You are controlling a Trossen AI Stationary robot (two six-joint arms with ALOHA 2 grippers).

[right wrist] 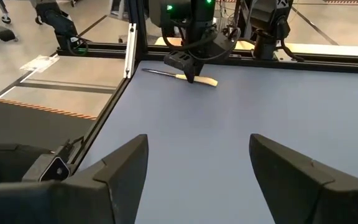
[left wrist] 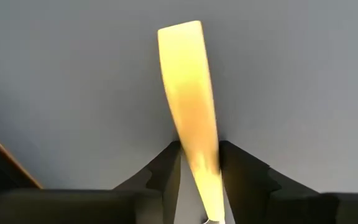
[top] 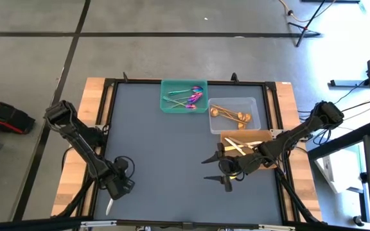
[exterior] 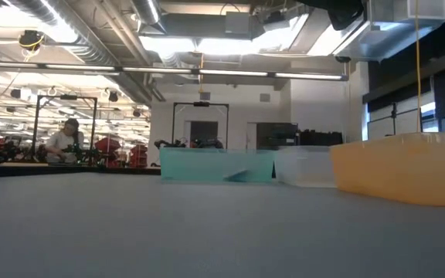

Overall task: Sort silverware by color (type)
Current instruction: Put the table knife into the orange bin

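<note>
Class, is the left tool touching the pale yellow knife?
Cannot tell. In the left wrist view its fingers flank the knife closely, without plain contact or gap.

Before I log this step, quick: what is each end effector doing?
Left end effector: closing around a pale yellow knife; firm grip cannot be told.
Right end effector: open, holding nothing.

Robotics lab; exposed ducts [exterior: 91, 46]; rigs [exterior: 199, 123]

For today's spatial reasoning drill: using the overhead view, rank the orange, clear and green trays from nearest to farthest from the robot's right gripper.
From the right gripper:
1. Orange tray, right beside it at the table's right edge.
2. Clear tray, just beyond the orange one.
3. Green tray, at the far edge, toward the middle.
</note>
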